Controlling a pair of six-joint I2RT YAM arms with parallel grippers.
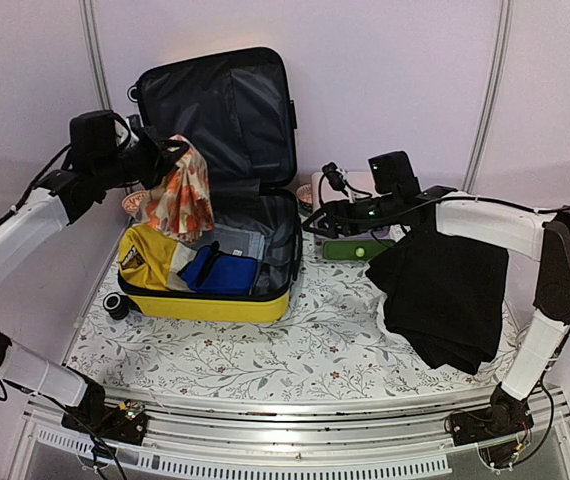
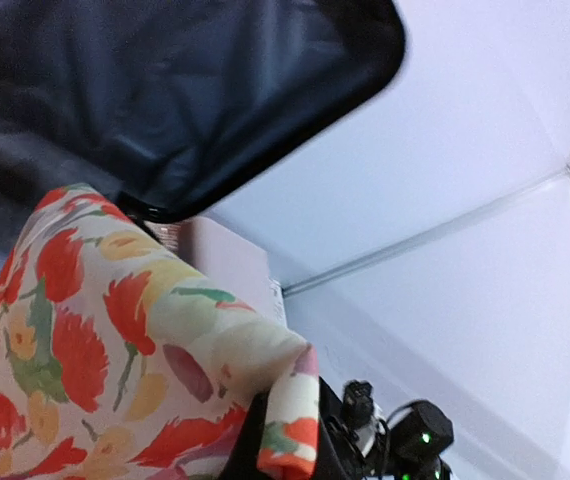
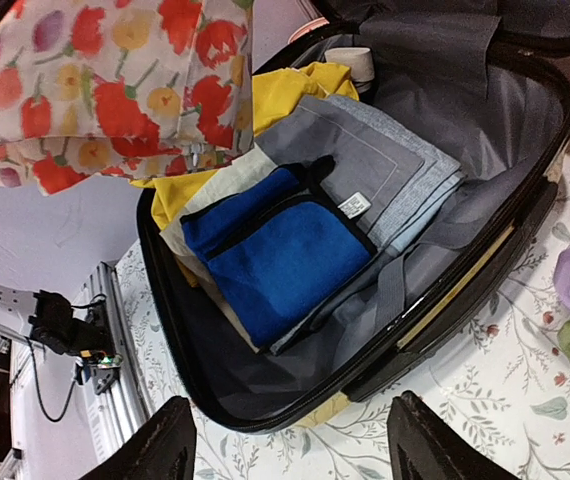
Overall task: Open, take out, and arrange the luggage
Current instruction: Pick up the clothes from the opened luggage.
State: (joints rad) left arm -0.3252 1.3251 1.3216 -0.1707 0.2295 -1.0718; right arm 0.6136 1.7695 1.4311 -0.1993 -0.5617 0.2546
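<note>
The left gripper (image 1: 165, 153) is pinched on a pale fabric cloth printed with red and orange flowers (image 1: 180, 198), which hangs just below it. Under that cloth lies the open glossy yellow hard-shell luggage (image 1: 205, 303) (lid standing upright behind), with a folded blue fabric piece (image 3: 275, 250) inside. The right gripper (image 3: 295, 448), fingers spread, hovers just right of the luggage. A black garment (image 1: 445, 290) is heaped to the right of it, under its arm.

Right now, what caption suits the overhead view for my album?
Left gripper holds a floral cloth above the open yellow luggage; right gripper hovers open.
</note>
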